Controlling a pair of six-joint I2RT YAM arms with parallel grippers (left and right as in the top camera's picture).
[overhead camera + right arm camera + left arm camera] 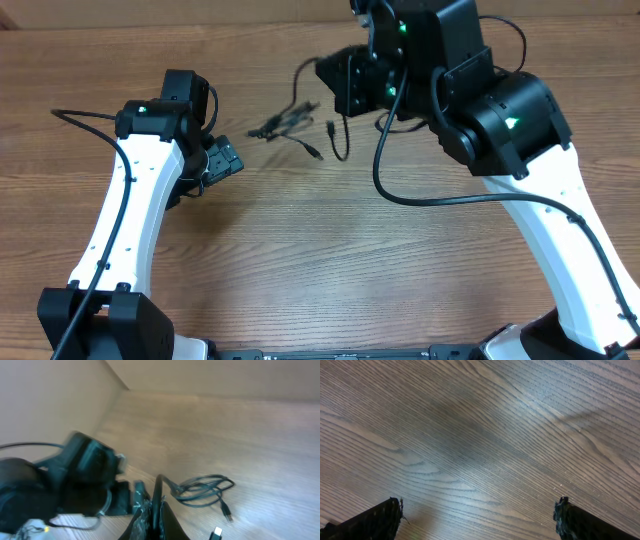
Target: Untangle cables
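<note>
The cables (285,124) hang from my right gripper as a small black bundle over the table's far middle, with a loose plug end (315,153) trailing toward me. My right gripper (330,72) hovers just right of the bundle, shut on one strand that arcs up from it. In the right wrist view that strand rises between the closed fingers (156,502) and runs to the looped cables (202,489); two plug ends (227,516) hang beside them. My left gripper (222,158) is left of the bundle, apart from it. In its wrist view the left gripper (479,520) is open over bare wood.
The right arm's own thick black cable (400,190) loops low over the table's middle. The left arm's dark wrist (85,472) shows close on the left in the right wrist view. Wooden table (330,270) stretches toward the front edge; a wall stands behind it.
</note>
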